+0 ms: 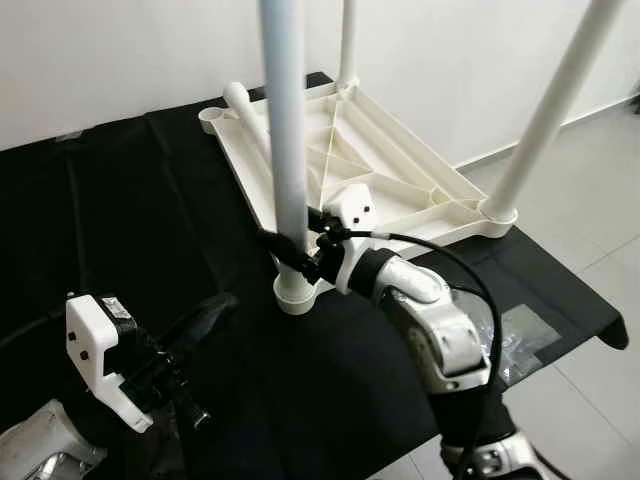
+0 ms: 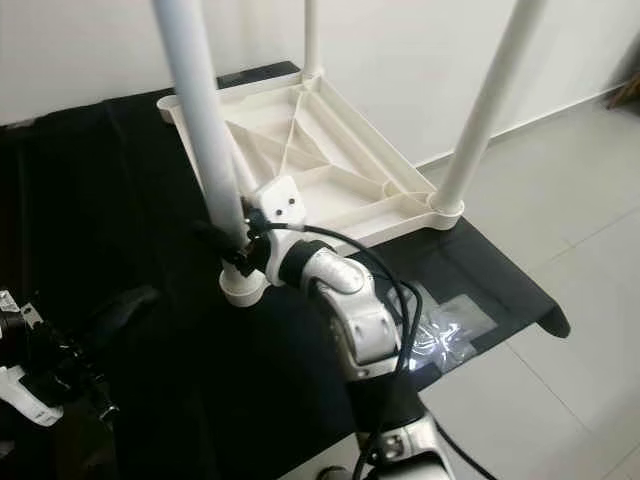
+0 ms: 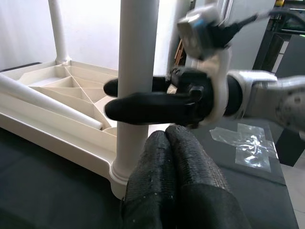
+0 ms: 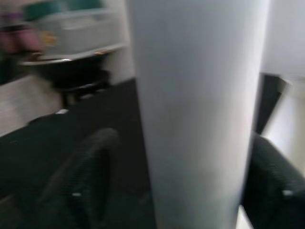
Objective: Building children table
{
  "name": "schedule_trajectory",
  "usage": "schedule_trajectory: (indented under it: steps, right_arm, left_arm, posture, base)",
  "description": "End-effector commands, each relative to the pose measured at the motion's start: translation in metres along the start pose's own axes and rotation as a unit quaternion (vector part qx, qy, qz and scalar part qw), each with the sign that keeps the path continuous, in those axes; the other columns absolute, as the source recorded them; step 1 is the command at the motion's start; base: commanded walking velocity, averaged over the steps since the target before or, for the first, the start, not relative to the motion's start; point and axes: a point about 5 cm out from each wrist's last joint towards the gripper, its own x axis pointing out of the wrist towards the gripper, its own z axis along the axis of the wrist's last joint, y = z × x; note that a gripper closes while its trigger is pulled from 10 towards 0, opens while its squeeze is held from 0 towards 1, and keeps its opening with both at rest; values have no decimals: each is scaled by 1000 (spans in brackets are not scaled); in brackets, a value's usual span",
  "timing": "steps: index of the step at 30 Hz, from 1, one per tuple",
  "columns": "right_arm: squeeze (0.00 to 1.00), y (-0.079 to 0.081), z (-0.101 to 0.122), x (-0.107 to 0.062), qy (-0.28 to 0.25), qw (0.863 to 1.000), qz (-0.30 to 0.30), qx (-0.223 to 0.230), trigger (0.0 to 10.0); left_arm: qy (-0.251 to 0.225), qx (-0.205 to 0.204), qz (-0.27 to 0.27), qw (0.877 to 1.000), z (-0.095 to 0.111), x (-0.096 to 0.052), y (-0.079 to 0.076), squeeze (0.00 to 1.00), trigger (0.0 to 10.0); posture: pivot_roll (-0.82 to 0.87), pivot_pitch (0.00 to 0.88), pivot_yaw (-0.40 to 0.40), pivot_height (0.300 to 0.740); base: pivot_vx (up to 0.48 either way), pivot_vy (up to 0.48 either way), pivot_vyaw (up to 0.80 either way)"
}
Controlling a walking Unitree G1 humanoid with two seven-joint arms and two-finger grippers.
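A cream child's table top (image 1: 400,170) lies upside down on a black cloth. Three white legs stand upright in its corner sockets. My right gripper (image 1: 290,250) is open around the nearest leg (image 1: 285,120), just above the socket (image 1: 295,292); in the right wrist view this leg (image 4: 195,109) sits between the two black fingers (image 4: 81,181). A loose fourth leg (image 1: 250,115) lies across the underside near an empty corner socket (image 1: 212,118). My left gripper (image 1: 215,310) hovers low at the left, shut on nothing, its tips (image 3: 166,136) pointing at the nearest leg's base.
A clear plastic bag (image 1: 520,335) lies on the cloth beside my right arm. The cloth-covered surface ends close to the right, where the tiled floor (image 1: 600,200) begins. A white wall stands behind the table top.
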Motion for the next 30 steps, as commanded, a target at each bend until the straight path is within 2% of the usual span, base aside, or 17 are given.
schedule_trajectory:
  steps: [1, 2, 3, 4, 7, 12, 13, 16, 17, 22, 26, 28, 30]
  right_arm:
    - [1000, 5, 7, 3, -13, 998, 63, -5, 10000]
    - [1000, -1, 9, 1, -8, 995, 96, -29, 10000]
    - [1000, -1, 9, 1, -8, 995, 96, -29, 10000]
    - [0, -9, 14, -1, 1, 988, 139, -68, 10000]
    - [0, -24, 23, 3, 5, 983, 159, -93, 10000]
    - [0, -30, 31, 6, 3, 976, 202, -82, 10000]
    - [0, -29, 33, 6, 2, 971, 226, -73, 2275]
    - [0, -29, 33, 6, 2, 971, 226, -73, 2275]
    - [0, -31, 36, 6, 2, 963, 263, -59, 0]
    - [0, -36, 37, 6, 0, 958, 282, -56, 0]
    - [0, -40, 34, 4, -6, 960, 273, -55, 0]
    - [0, -39, 28, 1, -15, 973, 227, -47, 0]
    - [0, -36, 24, 0, -19, 978, 204, -43, 0]
  left_arm:
    - [6, -2, 2, 1000, -2, -1, -1, 0, 10000]
    - [6, -3, 2, 1000, -2, -1, -2, 0, 10000]
    - [6, -3, 2, 1000, -2, -1, -2, 0, 10000]
    - [6, -3, 3, 1000, -2, -2, -3, 0, 10000]
    - [8, -3, 4, 1000, -1, -4, -4, 0, 10000]
    - [10, -4, 5, 1000, 0, -5, -5, 0, 10000]
    - [11, -4, 6, 1000, 0, -6, -5, 0, 10000]
    - [11, -4, 6, 1000, 0, -6, -5, 0, 10000]
    - [13, -5, 6, 1000, 0, -8, -6, 0, 10000]
    - [14, -7, 7, 1000, 0, -8, -7, 0, 10000]
    - [14, -7, 8, 1000, -1, -7, -7, 0, 10000]
    - [13, -7, 8, 1000, -1, -7, -7, 0, 10000]
    - [12, -7, 8, 1000, -1, -6, -7, 0, 10000]
  posture:
    - [-20, 179, -3, 740]
    - [-16, 181, -4, 740]
    - [-16, 181, -4, 740]
    - [-10, 186, -5, 740]
    - [-5, 190, -4, 740]
    - [4, 197, -4, 740]
    - [12, 205, -4, 740]
    - [12, 205, -4, 740]
    - [14, 208, -8, 740]
    - [14, 207, -8, 740]
    - [8, 201, -10, 740]
    - [-2, 198, -14, 740]
    - [-6, 198, -16, 740]
  base:
    - [0, 0, 0]
    - [0, 0, 0]
    - [0, 0, 0]
    - [0, 0, 0]
    - [0, 0, 0]
    - [0, 0, 0]
    - [0, 0, 0]
    - [0, 0, 0]
    - [0, 0, 0]
    - [0, 0, 0]
    - [0, 0, 0]
    - [0, 0, 0]
    - [0, 0, 0]
